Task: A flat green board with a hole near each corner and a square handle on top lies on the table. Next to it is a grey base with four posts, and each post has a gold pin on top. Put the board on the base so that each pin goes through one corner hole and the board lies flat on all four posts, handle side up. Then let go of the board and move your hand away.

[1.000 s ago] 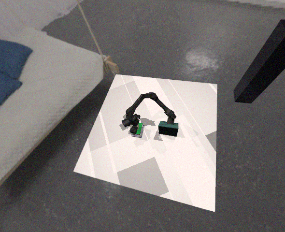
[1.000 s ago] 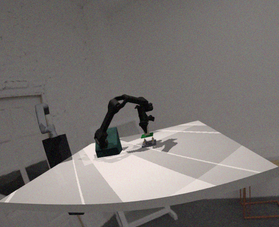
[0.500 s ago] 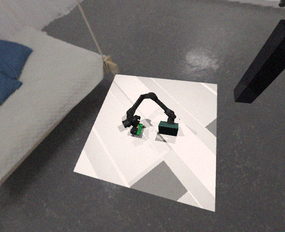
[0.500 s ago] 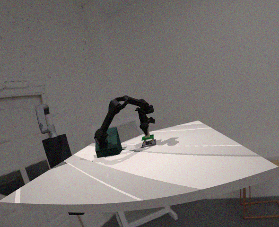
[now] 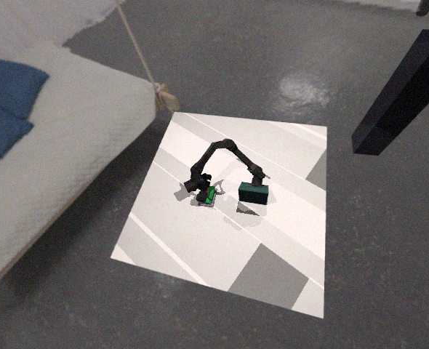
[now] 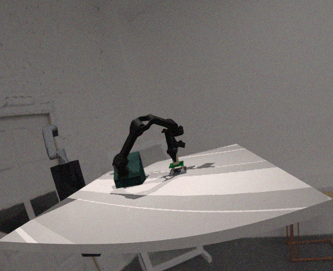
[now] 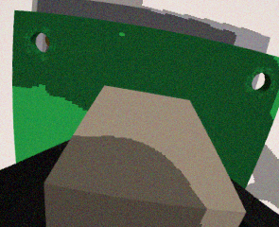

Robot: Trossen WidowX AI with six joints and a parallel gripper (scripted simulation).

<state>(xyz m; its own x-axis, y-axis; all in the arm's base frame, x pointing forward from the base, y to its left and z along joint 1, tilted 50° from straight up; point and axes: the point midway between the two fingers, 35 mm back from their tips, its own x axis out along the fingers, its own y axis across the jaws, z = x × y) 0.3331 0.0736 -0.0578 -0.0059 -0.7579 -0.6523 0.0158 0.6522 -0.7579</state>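
Green on the board (image 5: pixel 210 195) (image 6: pixel 180 164) (image 7: pixel 144 61); beige on the handle (image 6: pixel 177 160) (image 7: pixel 144 109) above the board; grey on the base (image 5: pixel 206 205) (image 6: pixel 181 171) (image 7: pixel 252 42) below the board; black on the arm (image 5: pixel 208 154) (image 6: pixel 127 145) above the board; white with grey bands across the table (image 5: pixel 282 233) (image 6: pixel 189 224) around the board.

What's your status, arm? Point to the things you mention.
Gripper (image 5: pixel 203 195) (image 6: pixel 175 160) shut on handle (image 6: pixel 176 160) (image 7: pixel 144 113). Green board (image 5: pixel 210 195) (image 6: pixel 174 165) (image 7: pixel 177 71) above grey base (image 5: pixel 206 205) (image 6: pixel 182 171) (image 7: pixel 252 40), unreleased. No obstruction seen between them.

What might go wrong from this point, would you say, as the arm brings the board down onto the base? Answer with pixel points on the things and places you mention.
Missed pins: in the wrist view, one corner hole of the green board (image 5: pixel 210 195) (image 6: pixel 176 164) (image 7: pixel 177 71) shows something brownish at its edge, the other only pale background, so lowering now might land beside the pins.

Early release: the gripper (image 6: pixel 174 160) grips the handle (image 6: pixel 175 160) (image 7: pixel 144 113) with the board apparently above the grey base (image 5: pixel 206 205) (image 6: pixel 182 171) (image 7: pixel 252 40); letting go could drop it crooked.
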